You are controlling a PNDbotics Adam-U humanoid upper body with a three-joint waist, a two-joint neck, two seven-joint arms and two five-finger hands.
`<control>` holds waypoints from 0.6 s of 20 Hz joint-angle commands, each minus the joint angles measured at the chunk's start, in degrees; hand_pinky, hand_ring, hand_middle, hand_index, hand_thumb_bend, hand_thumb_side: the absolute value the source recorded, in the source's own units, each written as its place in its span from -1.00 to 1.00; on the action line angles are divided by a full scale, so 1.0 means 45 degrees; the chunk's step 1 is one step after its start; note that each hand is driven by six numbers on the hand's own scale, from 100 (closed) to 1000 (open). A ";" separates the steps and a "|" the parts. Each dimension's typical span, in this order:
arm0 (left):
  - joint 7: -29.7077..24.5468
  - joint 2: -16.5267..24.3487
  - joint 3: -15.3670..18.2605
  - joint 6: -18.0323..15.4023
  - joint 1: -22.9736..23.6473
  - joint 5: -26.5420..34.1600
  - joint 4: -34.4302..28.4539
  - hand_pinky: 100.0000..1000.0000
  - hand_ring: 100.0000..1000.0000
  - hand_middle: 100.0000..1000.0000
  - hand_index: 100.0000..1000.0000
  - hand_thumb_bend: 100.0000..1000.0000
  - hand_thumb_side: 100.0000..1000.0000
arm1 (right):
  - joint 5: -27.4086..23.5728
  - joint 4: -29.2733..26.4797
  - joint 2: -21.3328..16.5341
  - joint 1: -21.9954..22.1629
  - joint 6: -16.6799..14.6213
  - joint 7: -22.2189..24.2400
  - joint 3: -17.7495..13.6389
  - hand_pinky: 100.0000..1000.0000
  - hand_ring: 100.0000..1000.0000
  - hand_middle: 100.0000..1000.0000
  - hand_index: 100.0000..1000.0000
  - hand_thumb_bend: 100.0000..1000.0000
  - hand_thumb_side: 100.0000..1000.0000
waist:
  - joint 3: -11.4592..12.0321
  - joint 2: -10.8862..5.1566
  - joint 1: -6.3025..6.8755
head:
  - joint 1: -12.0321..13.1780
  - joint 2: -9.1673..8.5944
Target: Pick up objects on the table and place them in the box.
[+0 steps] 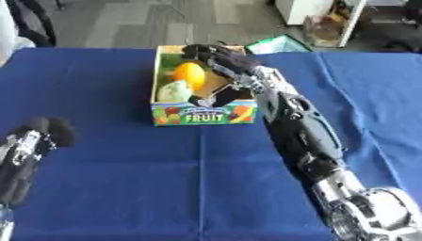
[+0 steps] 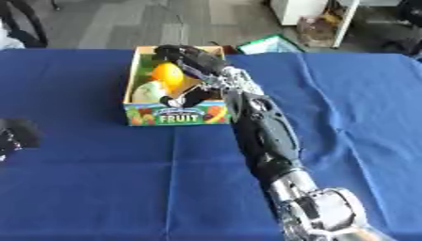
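Left eye view: your right robot hand point(image 1: 221, 59) reaches over the box point(image 1: 204, 114), fingers spread, apparently clamped on nothing; an orange fruit point(image 1: 189, 75) lies inside, likely light, smooth, best cupped from above. Right eye view: blue cloth table point(image 2: 99, 179), grey floor beyond; left robot hand point(image 2: 16, 132) idles, fingers unreadable.

Right hand point(image 2: 194, 59) reaches over the box point(image 2: 169, 115).

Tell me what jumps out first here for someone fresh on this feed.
The long black-and-silver right arm stretching across the blue tablecloth, its right robot hand over the open cardboard box labelled FRUIT at the table's far middle. Inside lie a bright orange-yellow round fruit and a pale green one. The left robot hand hovers at the left edge.
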 commanded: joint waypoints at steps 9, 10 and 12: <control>0.2003 0.1849 0.1759 -0.0654 0.0656 0.0075 -0.0517 0.35 0.37 0.21 0.36 -1.00 0.08 | -0.9380 -0.0025 -0.4147 0.0175 -0.0008 0.0641 -0.0003 0.76 0.50 0.42 0.49 -1.00 -1.00 | -0.0599 -0.0962 0.0013 | 0.0577 0.0068; 0.2426 0.2101 0.2065 -0.0749 0.0868 -0.0013 -0.0547 0.35 0.38 0.22 0.36 -1.00 0.05 | -1.0421 -0.0151 -0.4714 0.0490 0.0338 0.0769 -0.0131 0.76 0.49 0.41 0.48 -1.00 -1.00 | -0.0677 -0.1051 -0.0006 | 0.0628 0.0069; 0.3363 0.2593 0.2702 -0.0908 0.1320 -0.0164 -0.0565 0.35 0.40 0.25 0.38 -1.00 -0.03 | -1.2012 -0.0301 -0.5797 0.1191 0.1251 0.0923 -0.0470 0.76 0.46 0.36 0.43 -1.00 -0.78 | -0.0862 -0.1221 -0.0049 | 0.0726 0.0069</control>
